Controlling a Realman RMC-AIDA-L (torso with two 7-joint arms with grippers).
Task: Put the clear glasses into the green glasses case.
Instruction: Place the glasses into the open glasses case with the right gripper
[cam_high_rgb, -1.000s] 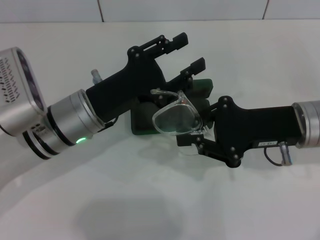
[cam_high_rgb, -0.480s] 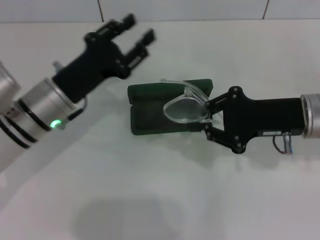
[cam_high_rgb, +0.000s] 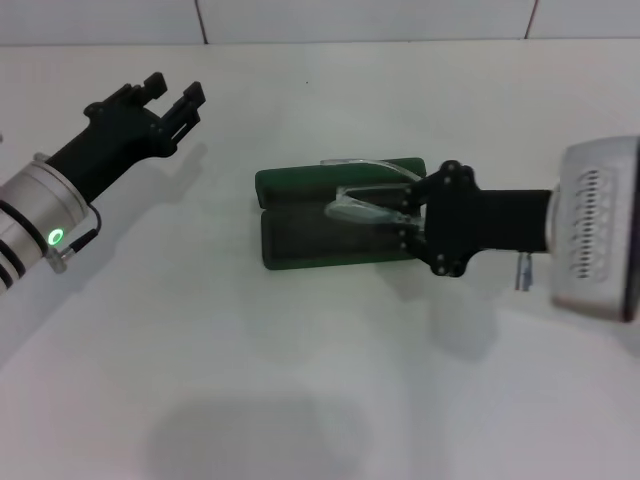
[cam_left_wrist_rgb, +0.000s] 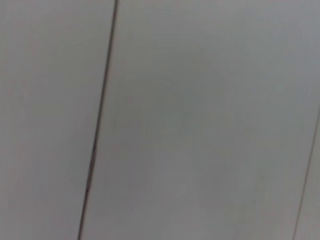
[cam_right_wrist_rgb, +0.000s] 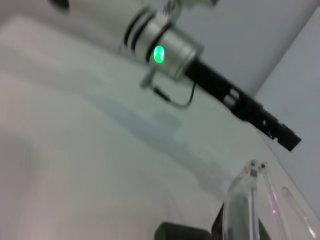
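A: Nearing the end, by my reckoning. The green glasses case (cam_high_rgb: 335, 215) lies open on the white table (cam_high_rgb: 320, 380), and the clear glasses (cam_high_rgb: 368, 198) sit low over its dark tray, lens still some way above the lining, one thin arm running along the lid edge.

B: Released?

A: Not that I can see. The right gripper (cam_high_rgb: 405, 215) is at the case's right end, fingers drawn narrow on the frame's end. Letting go is left; perhaps closing the lid.

B: And the other arm?

A: The left gripper (cam_high_rgb: 172, 100) hangs well apart at far left, fingers (cam_high_rgb: 190, 97) a modest gap apart, holding nothing.
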